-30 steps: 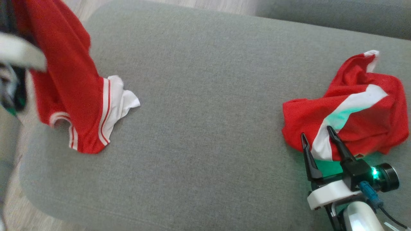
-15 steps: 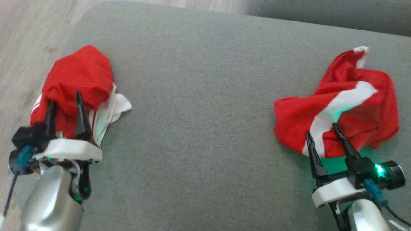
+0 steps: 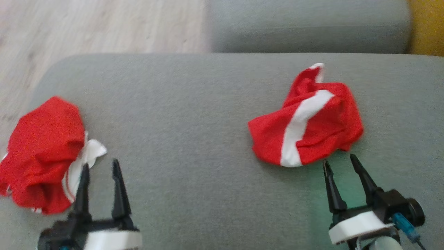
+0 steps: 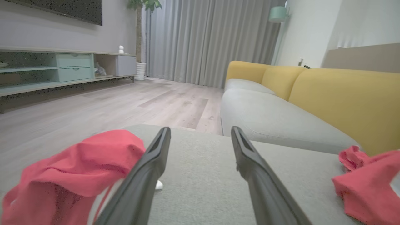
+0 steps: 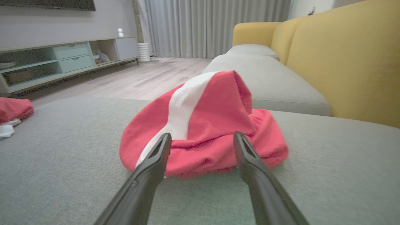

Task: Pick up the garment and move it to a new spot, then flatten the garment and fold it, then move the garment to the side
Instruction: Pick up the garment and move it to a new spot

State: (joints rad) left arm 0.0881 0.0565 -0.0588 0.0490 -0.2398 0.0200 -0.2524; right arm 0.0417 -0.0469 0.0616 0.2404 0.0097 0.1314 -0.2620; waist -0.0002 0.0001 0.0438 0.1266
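Red garment (image 3: 41,152) lies crumpled at the left edge of the grey cushion (image 3: 194,118), striped garment (image 3: 312,121) rightward, stripe diagonal; left gripper (image 3: 100,164) and right gripper (image 3: 339,159) gape, holding nothing.

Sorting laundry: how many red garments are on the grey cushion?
2. One red garment lies crumpled at the grey cushion's left end, beside the left hand; the white-striped garment lies right, ahead of the right hand.

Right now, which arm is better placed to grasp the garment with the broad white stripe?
Right. The open right gripper points straight at the striped garment, just beyond its fingertips; the left gripper sits beside the other garment.
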